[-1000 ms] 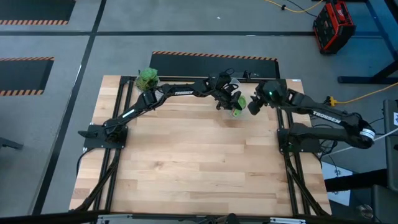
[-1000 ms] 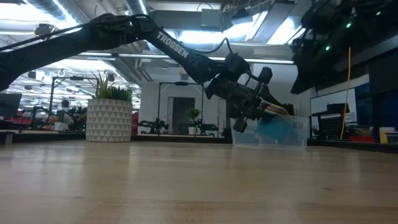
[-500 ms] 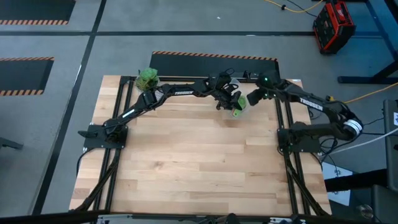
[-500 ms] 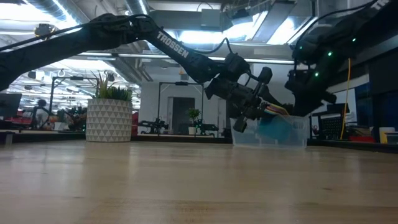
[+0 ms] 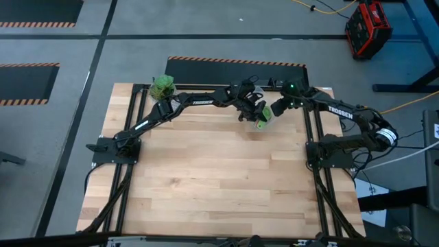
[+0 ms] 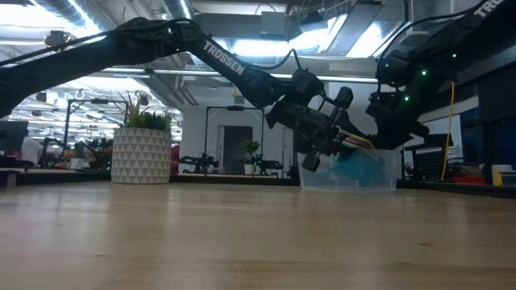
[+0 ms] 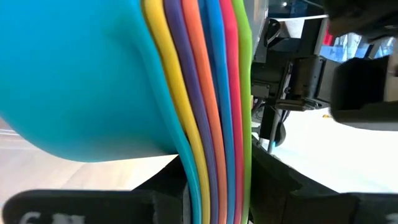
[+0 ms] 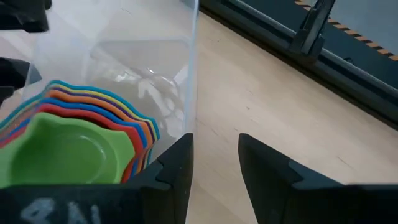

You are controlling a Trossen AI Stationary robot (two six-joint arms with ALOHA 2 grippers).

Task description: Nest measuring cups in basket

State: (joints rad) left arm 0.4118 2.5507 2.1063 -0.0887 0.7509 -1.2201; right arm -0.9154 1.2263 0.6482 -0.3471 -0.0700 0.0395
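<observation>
At the far edge of the worktop (image 5: 206, 178), the left end effector (image 5: 255, 114) is clamped on the handles of the measuring cups (image 8: 68, 146), the whole nested stack tipped into the clear basket (image 8: 149, 68). The right end effector (image 8: 214, 168) is part open beside the basket's wall, seemingly to steady the light tub.

From above you get even, soft light on the desk (image 5: 206, 171) with faint shadows. At desk height, ceiling lights (image 6: 322, 36) glare and leave the arms as dark silhouettes. The measuring cups (image 7: 93, 81) fill your left wrist view, slightly blurred.
</observation>
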